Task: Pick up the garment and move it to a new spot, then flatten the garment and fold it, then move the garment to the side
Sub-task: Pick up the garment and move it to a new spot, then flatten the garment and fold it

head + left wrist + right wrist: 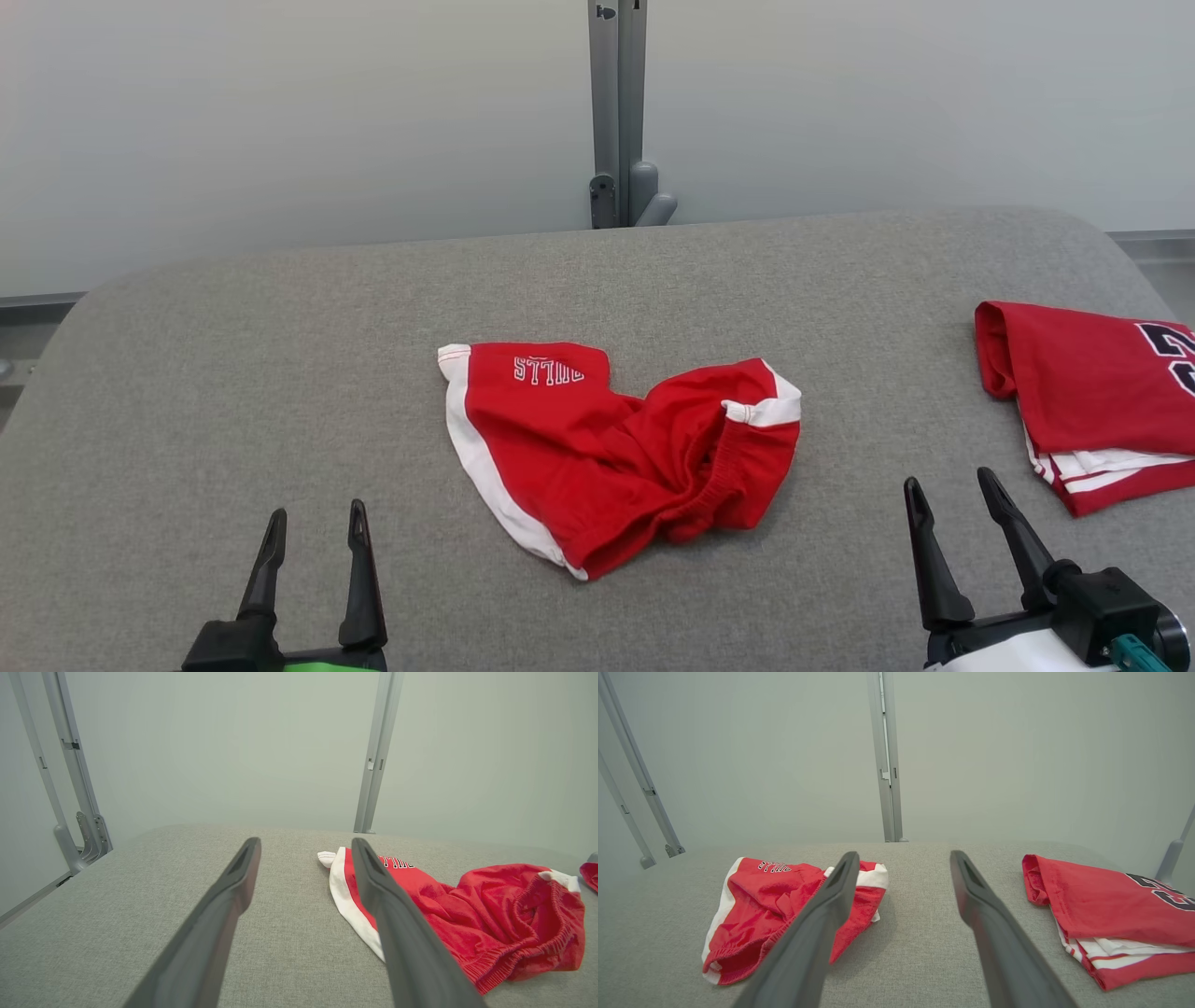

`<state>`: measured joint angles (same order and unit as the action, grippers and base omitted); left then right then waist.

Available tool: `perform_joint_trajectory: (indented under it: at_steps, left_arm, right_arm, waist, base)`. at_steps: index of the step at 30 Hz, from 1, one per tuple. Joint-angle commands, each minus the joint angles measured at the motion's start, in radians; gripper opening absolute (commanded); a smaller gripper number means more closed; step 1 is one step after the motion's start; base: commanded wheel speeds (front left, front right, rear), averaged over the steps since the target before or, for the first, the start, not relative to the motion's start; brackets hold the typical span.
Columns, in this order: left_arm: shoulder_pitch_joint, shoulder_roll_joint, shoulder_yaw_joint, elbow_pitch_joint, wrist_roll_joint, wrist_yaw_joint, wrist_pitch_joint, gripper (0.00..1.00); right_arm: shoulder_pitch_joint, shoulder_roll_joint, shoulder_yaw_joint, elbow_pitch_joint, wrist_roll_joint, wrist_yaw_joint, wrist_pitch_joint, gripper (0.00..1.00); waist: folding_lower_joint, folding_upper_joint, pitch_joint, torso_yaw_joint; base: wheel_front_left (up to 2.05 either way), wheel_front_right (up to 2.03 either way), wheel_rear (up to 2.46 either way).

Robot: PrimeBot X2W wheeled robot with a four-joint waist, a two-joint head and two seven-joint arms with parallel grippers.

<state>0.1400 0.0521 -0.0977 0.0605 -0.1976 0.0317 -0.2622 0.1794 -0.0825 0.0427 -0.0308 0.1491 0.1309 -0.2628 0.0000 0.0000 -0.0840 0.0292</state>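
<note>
- Left gripper, two long dark fingers: spread wide, nothing between them, at the lower left of the head view with fingertips pointing up the frame.
- Right gripper, same long dark fingers: likewise wide apart and empty, at the lower right, fingers leaning slightly leftward.
- Between the two grippers and further up the surface: crumpled red shorts with white side trim and white lettering, lying near the middle, touching neither gripper.
- White-edged leg and lettering toward the left, bunched elastic waistband toward the right.
- In the left wrist view, partly hidden behind the right-hand finger of that gripper.
- To the right of the right gripper: folded red jersey with white stripes and a dark number, near the right edge, well apart from the shorts.
- Under everything: grey fabric-covered table with rounded corners.
- Beyond the far edge: grey metal upright post against a pale wall.
</note>
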Motion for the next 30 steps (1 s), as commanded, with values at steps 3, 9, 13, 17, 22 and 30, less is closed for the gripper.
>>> perform_joint_trajectory:
  at_steps: [3,9,13,17,22,30]
  left_arm:
    - [0.007,-0.001,0.002,-0.006,-0.003,-0.002,-0.002,1.0]
    - [0.001,-0.001,-0.012,-0.003,-0.003,0.005,-0.002,1.0]
    - [-0.005,-0.001,-0.018,-0.001,0.002,0.006,-0.003,1.0]
    - [-0.008,-0.001,-0.02,0.003,0.006,0.007,-0.003,1.0]
    - [-0.012,-0.001,-0.022,0.006,0.011,0.006,-0.003,1.0]
    - [-0.015,-0.001,-0.03,0.005,0.039,0.006,-0.003,1.0]
  right_arm:
    - [0.015,0.001,0.003,0.002,-0.008,0.0,-0.003,1.0]
    - [0.015,-0.001,0.008,0.006,-0.012,0.0,-0.003,1.0]
    - [0.015,0.0,0.009,0.007,-0.013,0.0,-0.003,1.0]
    - [0.017,0.001,0.01,0.007,-0.014,0.0,-0.003,1.0]
    - [0.018,0.001,0.008,0.006,-0.015,0.0,-0.003,1.0]
    - [0.016,0.0,0.008,0.008,-0.01,0.0,-0.003,1.0]
  waist:
    - [0.0,0.0,0.0,-0.005]
    - [0.0,0.0,0.001,-0.013]
    - [0.0,0.0,0.001,-0.016]
    - [0.0,0.0,0.001,-0.016]
    - [0.0,0.0,0.001,-0.016]
    - [0.0,0.0,0.001,-0.016]
  base:
    - [0.0,0.0,0.0]
    - [0.0,0.0,0.0]
    - [0.0,0.0,0.0]
    - [0.0,0.0,0.0]
    - [0.0,0.0,0.0]
    - [0.0,0.0,0.0]
